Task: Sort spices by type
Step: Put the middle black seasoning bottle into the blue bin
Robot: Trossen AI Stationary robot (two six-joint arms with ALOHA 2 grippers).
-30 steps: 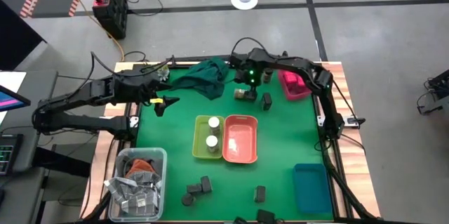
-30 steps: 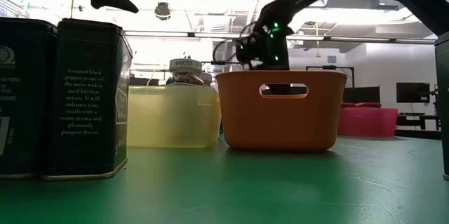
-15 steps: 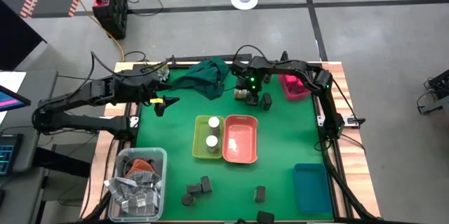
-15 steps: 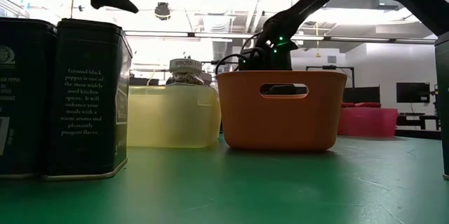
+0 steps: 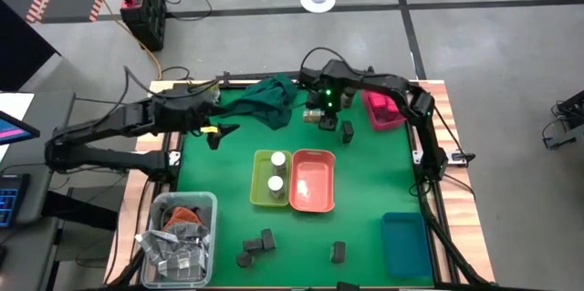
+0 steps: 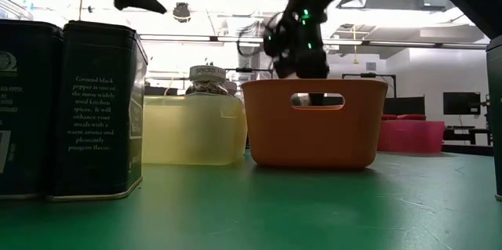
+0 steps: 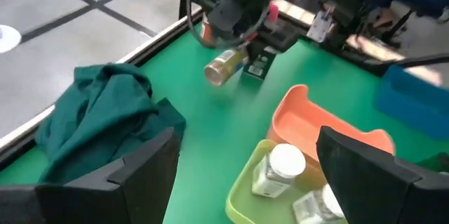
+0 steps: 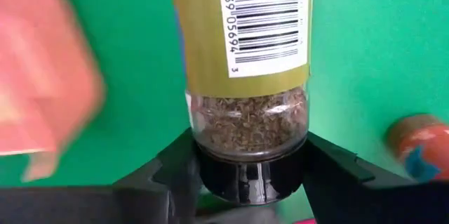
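A green cloth (image 5: 272, 99) lies bunched on the tabletop (image 5: 365, 236) between the two claws, nearer the right claw (image 5: 321, 119). A yellow bin (image 5: 261, 191) and an orange bin (image 5: 313, 181) stand touching, nearer the front than the right claw. A pink bin (image 5: 383, 111) sits just beside that claw, away from the cloth, while a blue tray (image 5: 404, 244) and a clear tub (image 5: 179, 236) of grey packets (image 5: 173, 248) are well apart from it.

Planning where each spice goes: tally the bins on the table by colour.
Yellow-green bin: 1
Orange bin: 1
Pink bin: 1
Blue bin: 1
Clear bin: 1
Total: 5
Right gripper holds a spice jar; left gripper hovers open.
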